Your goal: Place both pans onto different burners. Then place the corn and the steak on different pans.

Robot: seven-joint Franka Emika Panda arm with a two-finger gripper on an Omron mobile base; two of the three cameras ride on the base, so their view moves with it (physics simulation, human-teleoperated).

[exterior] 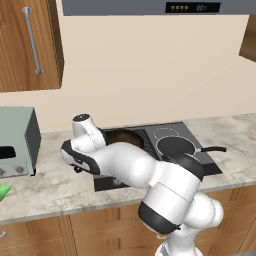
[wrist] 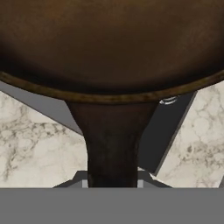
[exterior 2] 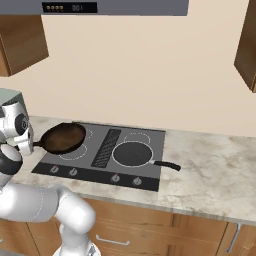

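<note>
My gripper (wrist: 111, 181) is shut on the short handle of the rusty brown skillet (exterior 2: 62, 137), which hangs just above the left side of the dark cooktop (exterior 2: 100, 172). The skillet (exterior: 122, 137) also shows behind my arm, and its inside (wrist: 109, 43) looms close in the hand view. The flat grey pan (exterior 2: 134, 152) rests on the front right burner, its long handle pointing right. The back right burner (exterior 2: 137, 137) is bare. A green tip of the corn (exterior: 2, 192) peeks in at the left edge of the counter. The steak is out of view.
A grey toaster oven (exterior: 17, 142) stands on the marble counter (exterior 2: 210, 170) to the left of the cooktop. A range hood (exterior 2: 115, 6) and wooden wall cabinets (exterior: 30, 45) hang above. Control knobs (exterior 2: 116, 178) line the cooktop's front edge.
</note>
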